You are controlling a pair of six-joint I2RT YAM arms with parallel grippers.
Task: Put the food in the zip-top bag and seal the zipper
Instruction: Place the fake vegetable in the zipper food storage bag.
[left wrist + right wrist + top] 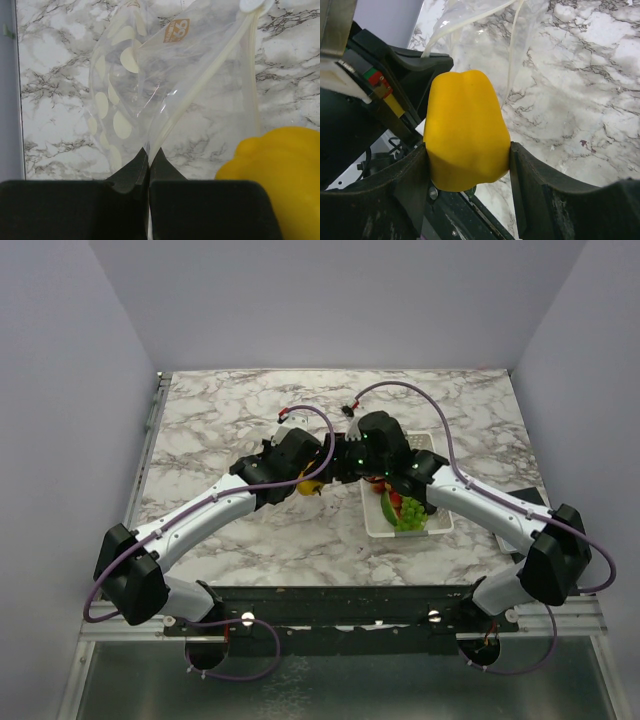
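Observation:
My left gripper (149,151) is shut on the zipper edge of the clear zip-top bag (165,85), which has white dots and hangs open above the marble. Its whitish zipper (210,75) runs diagonally up to the right. My right gripper (467,165) is shut on the yellow pepper (465,130), just beside the bag mouth (485,15) and the left gripper's body (410,65). The pepper also shows at the lower right of the left wrist view (280,175) and between the two wrists in the top view (310,487). Green grapes (410,512) and strawberries (385,488) lie in the basket.
A white slotted basket (440,523) stands right of centre under the right arm, holding the other toy food. Both arms meet over the middle of the marble table (220,410). Walls close in the table on three sides.

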